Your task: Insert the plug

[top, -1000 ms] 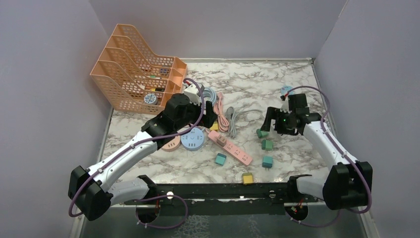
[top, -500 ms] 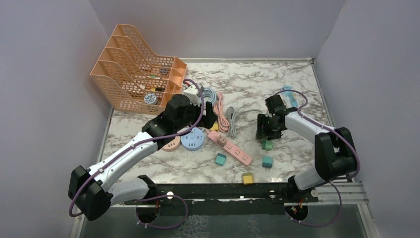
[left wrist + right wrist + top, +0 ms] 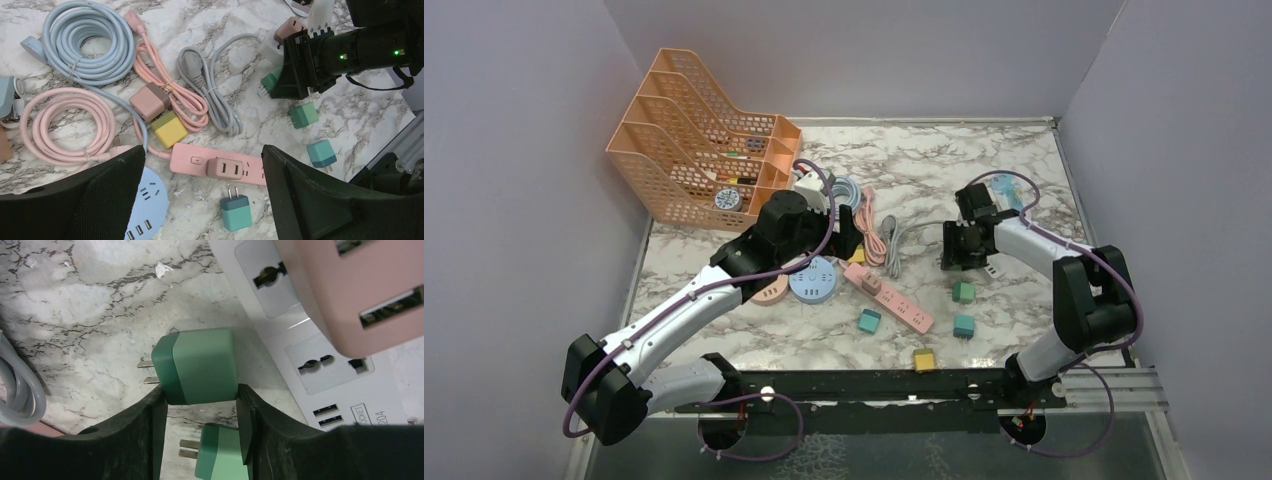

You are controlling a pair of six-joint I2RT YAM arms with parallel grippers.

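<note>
Right gripper (image 3: pixel 200 392) is clamped on the green plug (image 3: pixel 200 365), fingers squeezing both sides. The plug's just beside the white power strip (image 3: pixel 310 340), prongs pointing away from it. A second green plug (image 3: pixel 222 462) lies near the strip too. Left gripper (image 3: pixel 202 155), well apart from the strip, hangs wide open, gripping nothing.

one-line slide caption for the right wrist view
Right gripper holds a green two-prong plug beside a white power strip
</note>
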